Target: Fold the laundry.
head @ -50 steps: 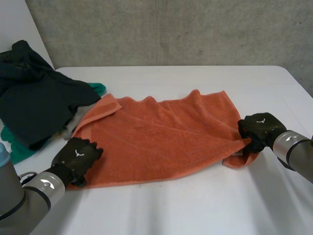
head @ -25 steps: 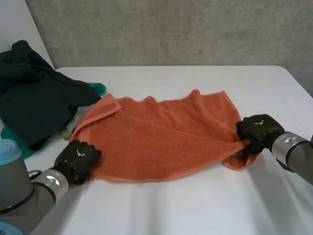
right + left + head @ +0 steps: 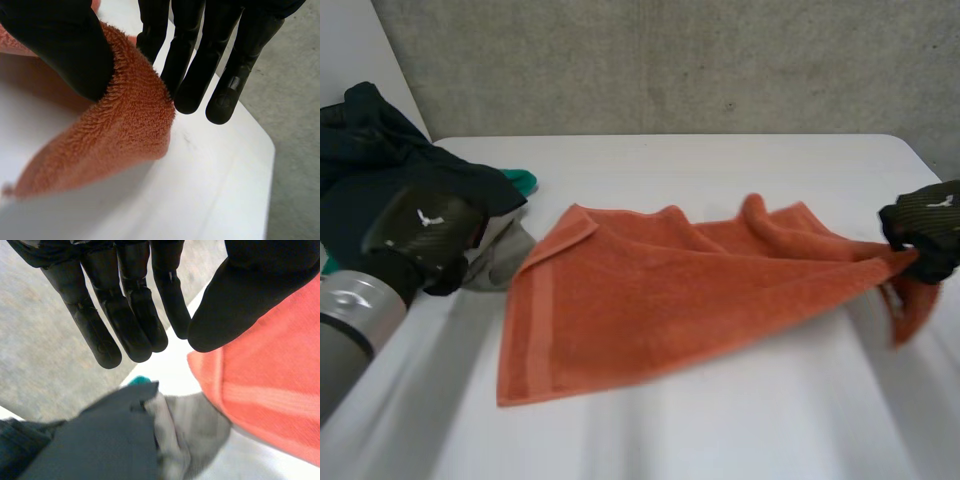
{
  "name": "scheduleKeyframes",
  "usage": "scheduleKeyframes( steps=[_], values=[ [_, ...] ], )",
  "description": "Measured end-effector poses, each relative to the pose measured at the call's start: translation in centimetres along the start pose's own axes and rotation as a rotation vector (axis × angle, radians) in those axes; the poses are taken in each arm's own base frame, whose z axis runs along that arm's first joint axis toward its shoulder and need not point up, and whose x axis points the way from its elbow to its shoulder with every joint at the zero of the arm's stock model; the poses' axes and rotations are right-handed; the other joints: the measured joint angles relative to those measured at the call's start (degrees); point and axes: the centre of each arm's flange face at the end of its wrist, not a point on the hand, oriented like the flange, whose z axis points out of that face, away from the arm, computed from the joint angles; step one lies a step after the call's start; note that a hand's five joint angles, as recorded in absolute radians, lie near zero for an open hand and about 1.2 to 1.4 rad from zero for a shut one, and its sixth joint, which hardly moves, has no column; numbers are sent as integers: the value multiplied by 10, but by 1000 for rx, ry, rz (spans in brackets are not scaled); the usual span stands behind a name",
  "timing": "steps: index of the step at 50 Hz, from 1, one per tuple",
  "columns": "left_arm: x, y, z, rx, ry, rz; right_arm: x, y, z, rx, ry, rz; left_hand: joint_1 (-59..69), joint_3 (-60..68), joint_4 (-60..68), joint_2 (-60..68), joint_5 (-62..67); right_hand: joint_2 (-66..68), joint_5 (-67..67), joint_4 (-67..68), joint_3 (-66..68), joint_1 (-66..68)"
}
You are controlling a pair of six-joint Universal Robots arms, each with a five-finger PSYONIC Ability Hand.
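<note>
Pinching a corner of the orange towel [image 3: 670, 290] between thumb and fingers, my right hand [image 3: 923, 228] holds it lifted near the right side of the table [image 3: 720, 430]; the rest lies spread mid-table. My left hand [image 3: 420, 235] hovers with straight fingers, holding nothing, by the heap of dark clothes [image 3: 380, 170], whose grey piece [image 3: 195, 425], possibly a sock, touches the towel.

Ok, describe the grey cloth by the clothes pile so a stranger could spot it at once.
On the white table, look to the pile of dark clothes at its left side. At the pile's near edge, beside the orange towel, lies the grey cloth: the only pale grey piece among black, teal and orange.
</note>
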Motion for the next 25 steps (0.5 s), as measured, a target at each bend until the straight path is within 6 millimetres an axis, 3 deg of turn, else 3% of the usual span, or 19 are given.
scheduleKeyframes(
  steps=[4,11,12,13,14,16,19,22,24,25],
  values=[
    [-3,-15,-11,25,5,-71,5,-5,-17,-24,-2,-47,0,0,0,0,0,0,0,0,0,0],
    [1,-7,-3,-17,36,-121,3,0,-15,-55,-37,-49,0,0,0,0,0,0,0,0,0,0],
    [16,12,7,-89,94,-141,-5,12,0,-95,-90,-23,1,-41,-41,-50,-39,0,0,0,0,3],
    [20,16,9,-106,112,-144,-8,15,3,-106,-106,-16,1,-41,-41,-50,-39,0,0,0,0,3],
    [31,24,12,-135,151,-149,-15,21,12,-123,-137,1,-76,-192,-196,-195,-189,0,0,0,0,3],
    [44,32,13,-163,192,-151,-20,25,17,-133,-157,16,-114,-249,-247,-253,-240,0,0,0,0,3],
    [75,50,9,-212,288,-148,-28,30,29,-129,-171,51,-313,-459,-469,-470,-462,0,0,0,0,3],
    [80,53,7,-218,301,-146,-29,30,31,-125,-169,57,-313,-459,-469,-470,-462,0,0,0,0,3],
    [101,66,-3,-232,357,-134,-30,30,38,-88,-143,80,-313,-459,-469,-470,-462,0,0,0,0,3],
    [101,66,-3,-232,357,-134,-30,30,38,-88,-143,80,-313,-459,-469,-470,-462,0,0,0,0,3]
  ],
)
